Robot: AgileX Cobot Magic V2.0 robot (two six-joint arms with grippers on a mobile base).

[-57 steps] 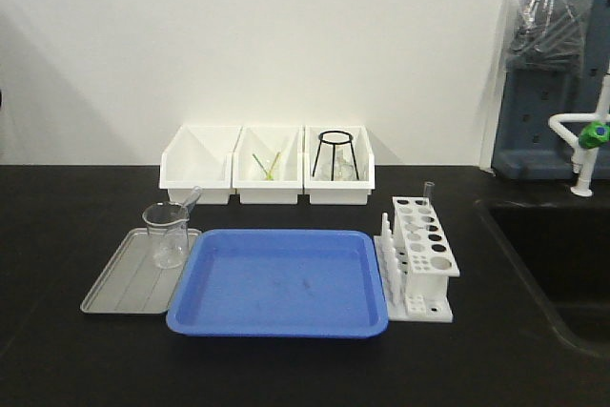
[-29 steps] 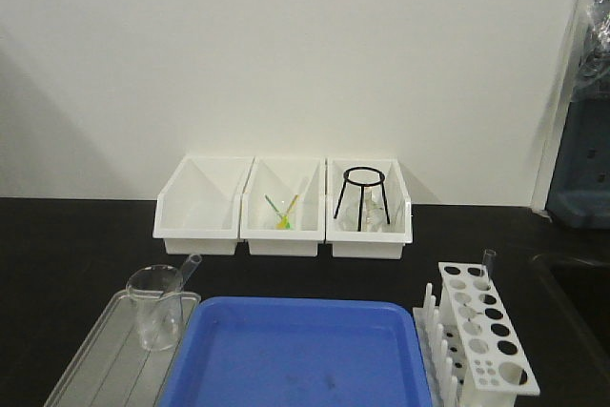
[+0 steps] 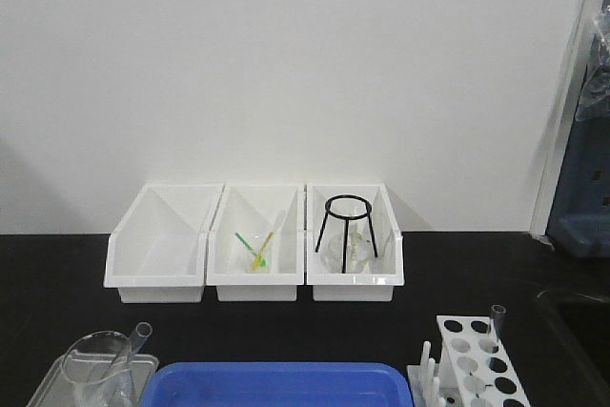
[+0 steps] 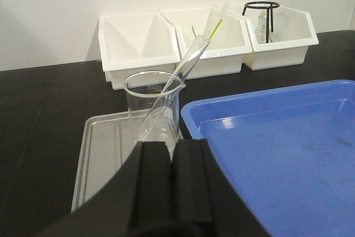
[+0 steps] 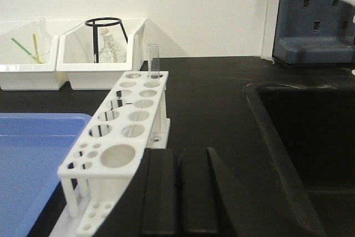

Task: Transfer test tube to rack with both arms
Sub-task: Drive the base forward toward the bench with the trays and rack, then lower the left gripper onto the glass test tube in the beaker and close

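We're calling it lab, chem sort. Black benchtop against plain white wall, sink sunk into it on right. White rack with round holes, glass tube standing in hole near back. Clear beaker on metal tray, test tube leaning inside it. Three white bins at back, one holding wire tripod and flask. Blue tray too.

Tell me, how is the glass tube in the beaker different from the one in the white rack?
The leaning tube tilts against the beaker rim; the standing tube is upright in a hole near the back of the rack. One is left of the blue tray, the other right. Both are slim clear glass.
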